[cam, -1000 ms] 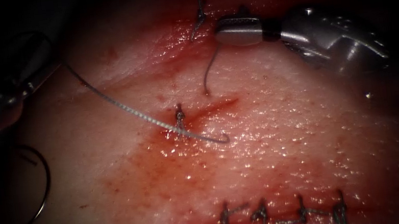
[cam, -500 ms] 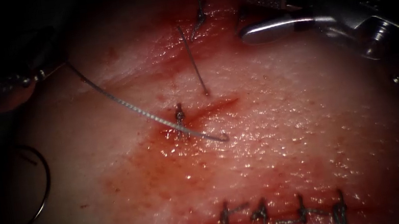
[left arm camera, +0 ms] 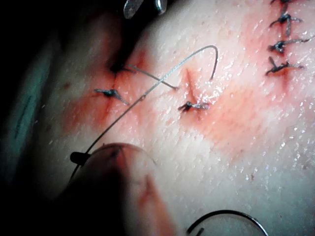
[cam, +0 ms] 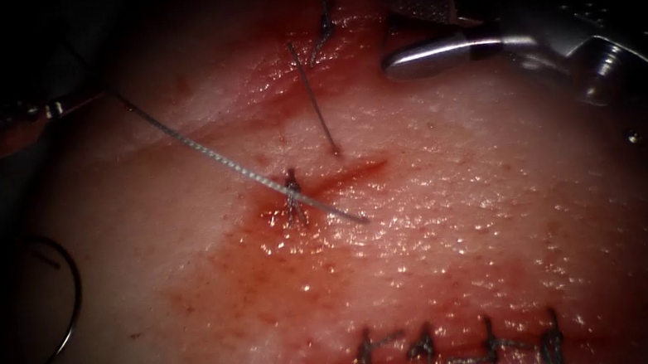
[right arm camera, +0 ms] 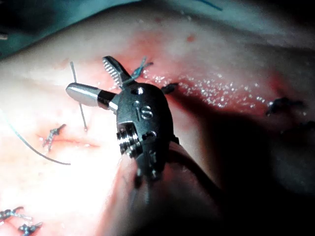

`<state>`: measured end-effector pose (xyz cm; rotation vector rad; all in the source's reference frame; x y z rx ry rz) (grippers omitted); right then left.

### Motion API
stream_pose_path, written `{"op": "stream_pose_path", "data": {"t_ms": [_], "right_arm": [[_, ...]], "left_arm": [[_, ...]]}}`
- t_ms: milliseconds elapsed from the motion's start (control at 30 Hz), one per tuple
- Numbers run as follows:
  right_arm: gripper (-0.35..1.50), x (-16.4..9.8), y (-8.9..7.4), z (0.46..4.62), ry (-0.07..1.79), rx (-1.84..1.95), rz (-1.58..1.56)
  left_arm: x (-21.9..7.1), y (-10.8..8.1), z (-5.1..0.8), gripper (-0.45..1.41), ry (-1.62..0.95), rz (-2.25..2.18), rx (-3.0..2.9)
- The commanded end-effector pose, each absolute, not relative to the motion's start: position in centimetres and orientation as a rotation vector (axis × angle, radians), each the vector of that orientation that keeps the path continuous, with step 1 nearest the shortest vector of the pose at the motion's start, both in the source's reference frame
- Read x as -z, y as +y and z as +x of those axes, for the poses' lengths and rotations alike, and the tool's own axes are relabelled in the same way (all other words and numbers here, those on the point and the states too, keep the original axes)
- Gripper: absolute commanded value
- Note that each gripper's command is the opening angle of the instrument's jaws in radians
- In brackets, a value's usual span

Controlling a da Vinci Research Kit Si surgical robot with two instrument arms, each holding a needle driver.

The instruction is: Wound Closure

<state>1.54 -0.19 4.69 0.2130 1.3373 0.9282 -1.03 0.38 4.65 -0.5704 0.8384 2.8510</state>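
Right silver needle driver let go short grey thread tail, jaws now wide, empty. My left tool clamps long grey thread, pulled straighter across knot. Curved steel needle loose at pale pork tissue left edge

A: How is the right arm's silver metal two-jawed tool built?

B: Two polished steel jaws are seen; fine teeth are cut along the inner face of one, while the other is rounded and smooth on its outer side. Behind them a dark metal wrist block is found, on which a small round hole and a stamped marking are carried, with a threaded, ribbed silver screw boss set into its side.

A: And the left arm's dark, slim tool?

B: A narrow tip with a dull metallic glint is made out; its finer details cannot be told.
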Motion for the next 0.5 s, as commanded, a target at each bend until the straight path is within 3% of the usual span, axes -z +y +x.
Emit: {"op": "stream_pose_path", "data": {"t_ms": [33,200,500], "right_arm": [[1.18,-4.77,-0.22,1.64,1.341,-0.928,0.212],[1.16,-4.80,-0.24,1.67,1.331,-0.922,0.211],[1.14,-4.81,-0.24,1.67,1.329,-0.920,0.212]], "left_arm": [[-4.71,0.41,-1.08,0.64,0.842,-0.576,-2.845],[-4.74,0.47,-0.98,0.54,0.856,-0.546,-2.814],[-4.86,0.56,-0.84,0.61,0.869,-0.506,-2.772]]}}
